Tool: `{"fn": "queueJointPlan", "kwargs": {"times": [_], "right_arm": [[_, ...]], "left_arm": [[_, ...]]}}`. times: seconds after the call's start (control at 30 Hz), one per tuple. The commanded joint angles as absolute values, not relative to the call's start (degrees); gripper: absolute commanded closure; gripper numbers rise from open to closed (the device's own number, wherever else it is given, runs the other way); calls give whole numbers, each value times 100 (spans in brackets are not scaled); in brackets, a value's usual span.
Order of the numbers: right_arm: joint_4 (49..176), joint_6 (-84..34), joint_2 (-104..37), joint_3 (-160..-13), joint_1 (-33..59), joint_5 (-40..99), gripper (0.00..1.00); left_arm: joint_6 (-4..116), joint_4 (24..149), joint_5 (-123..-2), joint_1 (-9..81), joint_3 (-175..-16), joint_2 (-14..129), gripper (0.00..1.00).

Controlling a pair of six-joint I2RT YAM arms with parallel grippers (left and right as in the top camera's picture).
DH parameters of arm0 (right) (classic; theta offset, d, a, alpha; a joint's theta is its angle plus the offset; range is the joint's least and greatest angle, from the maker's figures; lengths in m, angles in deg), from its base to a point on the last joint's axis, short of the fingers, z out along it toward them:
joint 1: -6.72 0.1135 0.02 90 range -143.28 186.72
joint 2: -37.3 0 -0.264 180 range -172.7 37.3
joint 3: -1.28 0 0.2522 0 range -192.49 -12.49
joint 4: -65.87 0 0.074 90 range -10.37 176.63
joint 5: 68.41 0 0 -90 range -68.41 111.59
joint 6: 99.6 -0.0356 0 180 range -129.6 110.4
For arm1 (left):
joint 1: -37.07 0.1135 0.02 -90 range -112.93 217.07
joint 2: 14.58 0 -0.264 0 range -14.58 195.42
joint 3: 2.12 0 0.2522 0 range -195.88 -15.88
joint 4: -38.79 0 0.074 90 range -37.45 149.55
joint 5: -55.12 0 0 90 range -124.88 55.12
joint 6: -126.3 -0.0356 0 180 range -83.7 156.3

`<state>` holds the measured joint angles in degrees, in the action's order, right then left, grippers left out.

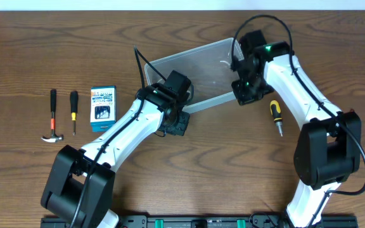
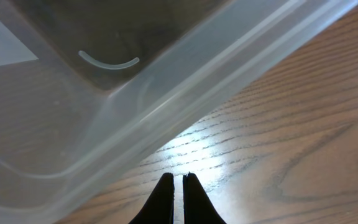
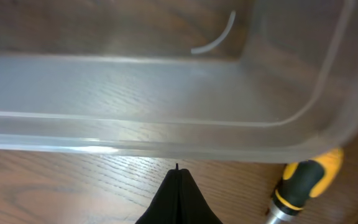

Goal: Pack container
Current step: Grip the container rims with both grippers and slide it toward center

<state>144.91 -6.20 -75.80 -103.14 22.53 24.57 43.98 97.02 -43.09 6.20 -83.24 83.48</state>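
The container (image 1: 198,71) lay slantwise on the counter (image 1: 220,177) near the middle of the far side, its long axis rising toward the right, and nothing showed inside it. The left gripper (image 2: 178,179) sat just outside the container's near long wall, toward its left end; the two fingers were drawn nearly together with only a thin slit between them, holding nothing, their tips over bare wood just short of the rim. The right gripper (image 3: 177,169) was at the container's right end, also just outside the near wall, its fingers pressed together into a single point and empty. A yellow-and-black screwdriver (image 1: 275,116) lay on the counter just right of that gripper, close to the container's rounded corner but apart from it. Well off to the left lay a hammer (image 1: 53,119), a small screwdriver (image 1: 73,111) beside it, and a blue-and-white box (image 1: 103,104) just right of those, all apart from the container.
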Motion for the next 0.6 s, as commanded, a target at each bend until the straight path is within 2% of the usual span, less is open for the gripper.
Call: {"fn": "queueJointPlan", "kwargs": {"times": [0.0, 0.57], "right_arm": [[14434, -566, -7630, -10226, 2159, 2440, 99], [14550, -520, -7296, -11216, 2170, 2435, 99]], "left_arm": [[4383, 9700, -4171, 613, -8437, 8372, 94], [4383, 9698, -4145, 613, -8437, 8375, 94]]}}
